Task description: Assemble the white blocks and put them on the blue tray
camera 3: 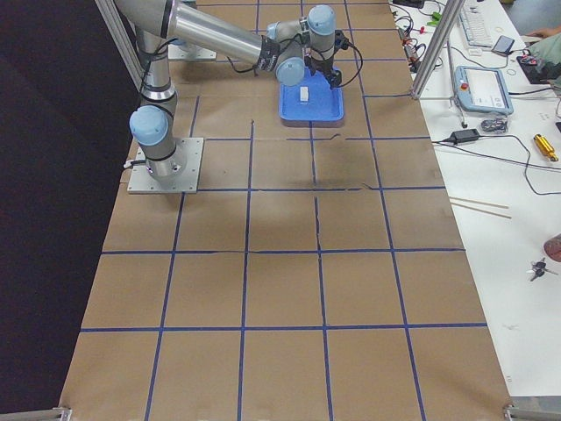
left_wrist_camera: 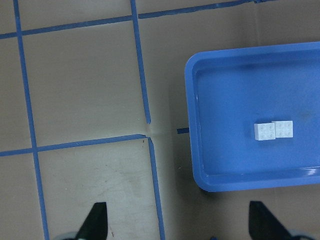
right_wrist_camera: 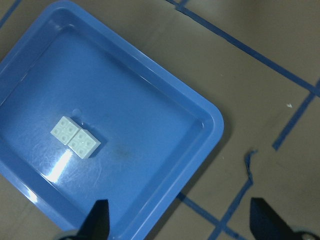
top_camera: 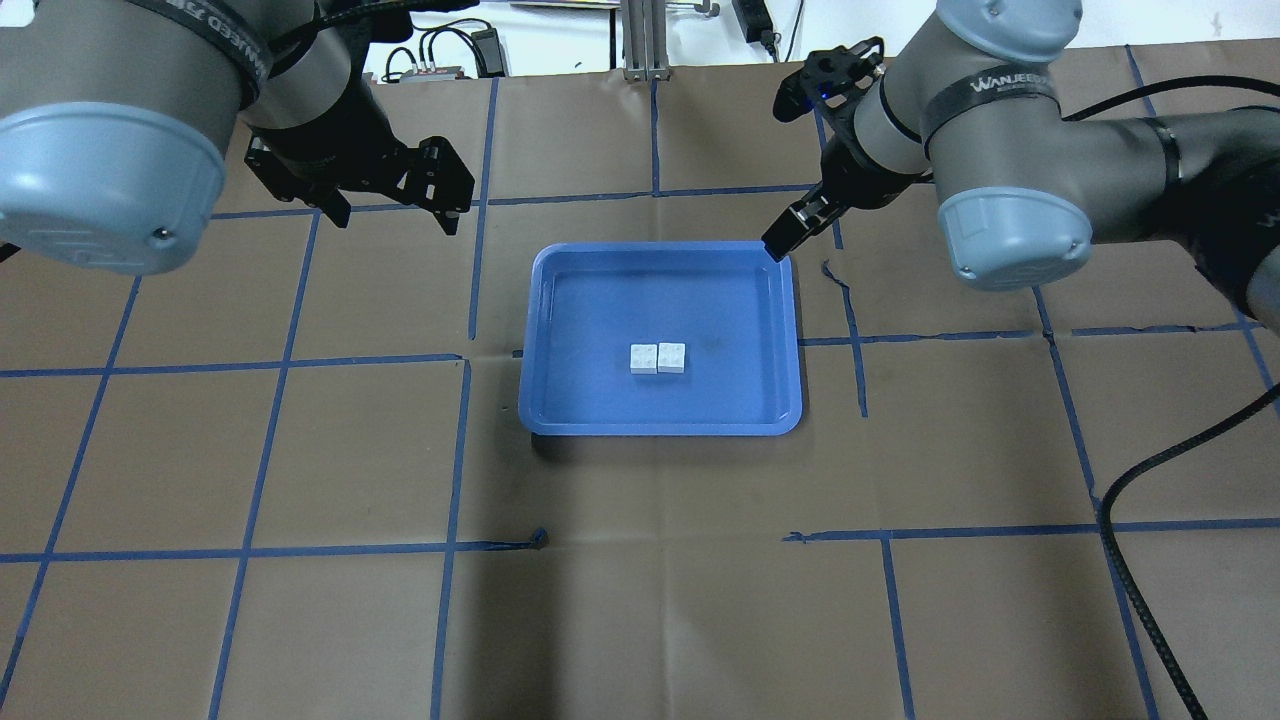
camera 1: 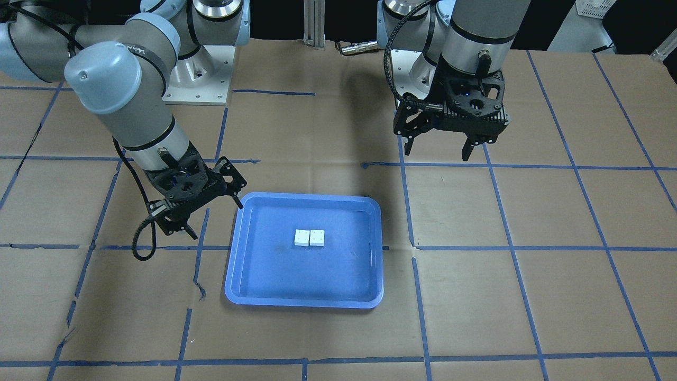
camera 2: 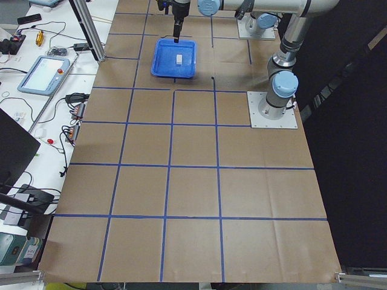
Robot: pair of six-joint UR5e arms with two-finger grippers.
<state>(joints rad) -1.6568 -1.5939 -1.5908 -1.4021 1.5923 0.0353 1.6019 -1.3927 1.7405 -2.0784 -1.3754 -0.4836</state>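
Two white blocks [top_camera: 643,357] [top_camera: 671,357] lie side by side, touching, studs up, in the middle of the blue tray [top_camera: 660,247]. They also show in the front view [camera 1: 302,237] [camera 1: 317,237], the left wrist view [left_wrist_camera: 265,131] and the right wrist view [right_wrist_camera: 65,129]. My left gripper [top_camera: 395,222] is open and empty, hovering over the table off the tray's far left. My right gripper [top_camera: 778,178] is open and empty, above the tray's far right corner. In the front view the left gripper [camera 1: 438,152] is on the right and the right gripper [camera 1: 217,219] on the left.
The table is covered in brown paper with a blue tape grid [top_camera: 470,360]. The arm bases [camera 1: 195,79] stand at the robot's edge. A side bench with cables and a teach pendant [camera 2: 42,72] runs along the table's far side.
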